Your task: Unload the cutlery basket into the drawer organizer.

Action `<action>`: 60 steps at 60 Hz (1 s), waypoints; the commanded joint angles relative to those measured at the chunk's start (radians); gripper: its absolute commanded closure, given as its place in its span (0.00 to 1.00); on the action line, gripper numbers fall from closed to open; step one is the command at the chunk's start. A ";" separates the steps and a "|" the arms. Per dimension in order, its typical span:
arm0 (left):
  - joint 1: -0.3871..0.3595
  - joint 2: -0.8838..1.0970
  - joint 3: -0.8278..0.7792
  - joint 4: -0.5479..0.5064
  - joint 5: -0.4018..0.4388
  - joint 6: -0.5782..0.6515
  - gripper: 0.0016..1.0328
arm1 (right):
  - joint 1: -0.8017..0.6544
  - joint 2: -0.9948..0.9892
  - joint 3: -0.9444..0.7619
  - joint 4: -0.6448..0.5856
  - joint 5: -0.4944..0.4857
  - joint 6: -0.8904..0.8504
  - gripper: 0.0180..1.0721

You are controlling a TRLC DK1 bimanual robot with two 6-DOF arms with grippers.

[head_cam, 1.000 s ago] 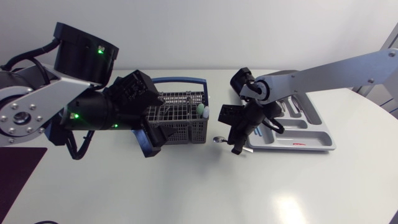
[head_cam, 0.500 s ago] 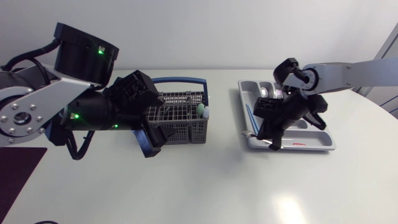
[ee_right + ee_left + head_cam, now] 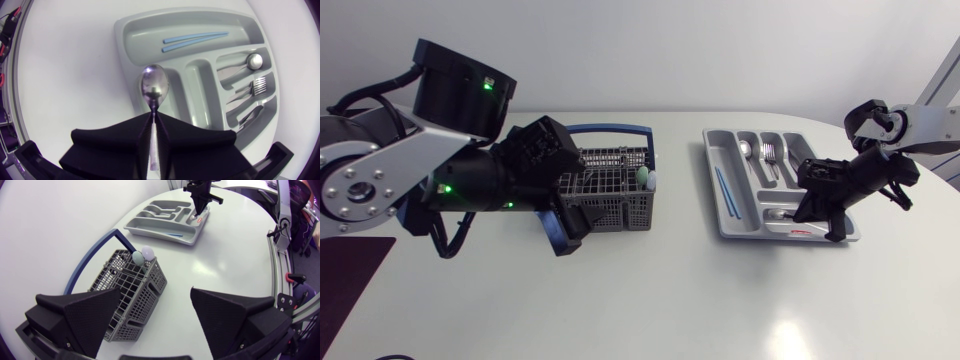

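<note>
one spoon (image 3: 153,87) sits clamped in your right gripper (image 3: 153,119) over the organizer (image 3: 124,47); next, lower and release it. left gripper (image 3: 156,297) wide open, empty, by basket (image 3: 131,287).

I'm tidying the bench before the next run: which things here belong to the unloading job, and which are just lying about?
Job: basket; two pale-tipped pieces in it; organizer; spoon in the right pincer; sorted chopsticks.
Lying about: only a dark patch at the table's left corner, perhaps a mat.
</note>
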 commanded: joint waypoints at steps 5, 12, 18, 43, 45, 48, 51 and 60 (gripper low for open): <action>-0.015 0.024 0.003 0.012 0.006 0.013 0.05 | -0.052 0.069 0.015 0.028 -0.013 -0.118 0.90; -0.015 0.025 0.010 0.012 0.002 0.010 0.05 | -0.067 0.089 0.001 0.085 -0.006 -0.155 0.90; -0.015 0.025 0.017 0.010 -0.005 0.007 0.06 | -0.063 0.086 -0.040 0.163 0.007 -0.186 0.90; -0.013 -0.003 0.043 0.003 -0.023 -0.040 0.05 | -0.058 -0.026 -0.068 0.195 0.009 -0.103 0.14; -0.016 -0.009 0.049 0.000 -0.025 -0.050 0.05 | -0.053 -0.055 -0.076 0.183 -0.002 -0.088 0.14; -0.018 -0.013 0.055 0.000 -0.026 -0.065 0.05 | -0.041 -0.095 -0.091 0.174 -0.014 -0.060 0.12; -0.021 -0.015 0.061 -0.002 -0.029 -0.071 0.05 | -0.024 -0.132 -0.106 0.177 -0.026 -0.017 0.11; -0.041 -0.007 0.061 0.012 -0.064 -0.089 0.05 | 0.026 -0.238 -0.171 0.177 -0.074 0.075 0.10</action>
